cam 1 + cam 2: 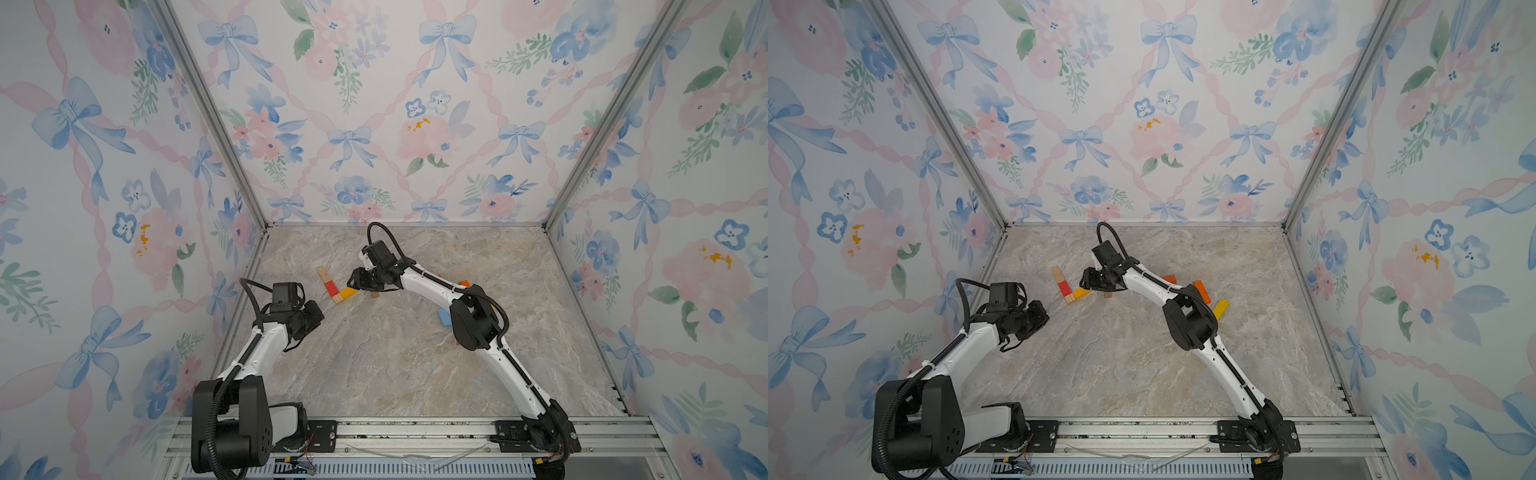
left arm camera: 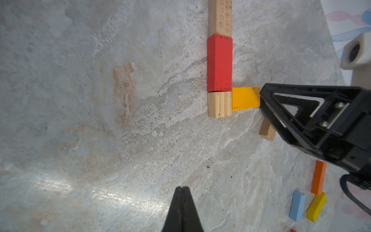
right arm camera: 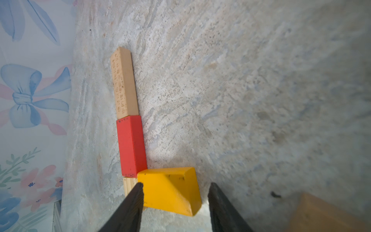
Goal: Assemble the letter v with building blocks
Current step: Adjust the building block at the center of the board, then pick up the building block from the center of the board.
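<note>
Marbled stone-look bench (image 1: pixel 374 365), closed in by floral-papered walls (image 1: pixel 374 104). On it, the right fingers (image 3: pixel 130 206) stand apart, one on each side of the yellow block (image 3: pixel 170 188), which lies flat on the bench. One finger is at the block's edge, and a sliver of bench shows between the other and the block.

The yellow block's far end touches the side of the short natural block (image 2: pixel 219 104). That block ends a straight row with the red block (image 3: pixel 131 146) and the long natural bar (image 3: pixel 124 82), all end to end, so the yellow block makes a corner with the row.

A small natural piece (image 2: pixel 267 131) lies just beside the right fingers. Farther out on the right arm's side, an orange block (image 2: pixel 319 177), a light blue block (image 2: pixel 297 205) and a second yellow block (image 2: pixel 316 206) lie close together.

The left fingers (image 2: pixel 182 209) are pressed together with nothing between them, held above the bench well apart from the row.
</note>
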Available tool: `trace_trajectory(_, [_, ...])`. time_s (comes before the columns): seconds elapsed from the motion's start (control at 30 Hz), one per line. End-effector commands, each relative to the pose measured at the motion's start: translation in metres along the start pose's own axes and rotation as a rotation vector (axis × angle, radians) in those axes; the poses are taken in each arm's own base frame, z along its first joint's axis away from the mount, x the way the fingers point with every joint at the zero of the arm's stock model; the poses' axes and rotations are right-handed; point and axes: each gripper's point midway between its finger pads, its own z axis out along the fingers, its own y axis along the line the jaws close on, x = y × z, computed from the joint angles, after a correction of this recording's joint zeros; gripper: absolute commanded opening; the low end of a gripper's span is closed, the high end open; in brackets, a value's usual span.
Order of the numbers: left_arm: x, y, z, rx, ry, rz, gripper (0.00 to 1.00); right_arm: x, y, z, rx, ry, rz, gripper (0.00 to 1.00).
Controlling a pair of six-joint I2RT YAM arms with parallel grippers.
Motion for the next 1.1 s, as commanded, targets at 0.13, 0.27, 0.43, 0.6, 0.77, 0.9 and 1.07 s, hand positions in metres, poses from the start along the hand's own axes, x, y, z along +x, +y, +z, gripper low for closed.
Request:
trace_trajectory(0.13, [-0.02, -0.031, -0.017, 0.085, -0.049, 0.034, 0.0, -0.043, 0.053, -0.077, -0.077, -0.107, -0.066, 0.63])
trace_trajectory(0.27, [-0.036, -0.068, -0.027, 0.13, -0.091, 0.118, 0.03, -0.059, 0.07, -0.12, -0.097, -0.169, -0.122, 0.65])
trace_trajectory(0.43, [-0.037, -0.116, -0.016, 0.153, -0.071, 0.251, 0.24, -0.07, 0.067, -0.178, -0.126, -0.268, -0.113, 0.66])
trace_trajectory(0.6, [-0.025, -0.151, 0.012, 0.154, 0.002, 0.351, 0.43, -0.066, 0.041, -0.234, -0.116, -0.365, -0.08, 0.67])
trace_trajectory(0.77, [-0.011, -0.179, 0.044, 0.12, 0.066, 0.448, 0.58, -0.047, 0.005, -0.269, -0.052, -0.406, -0.037, 0.67])
trace_trajectory(0.9, [-0.001, -0.191, 0.074, 0.069, 0.118, 0.502, 0.63, -0.028, -0.019, -0.286, -0.016, -0.417, 0.027, 0.67])
trace_trajectory(1.07, [0.01, -0.2, 0.106, 0.005, 0.155, 0.559, 0.64, -0.008, -0.042, -0.297, 0.029, -0.419, 0.067, 0.67])
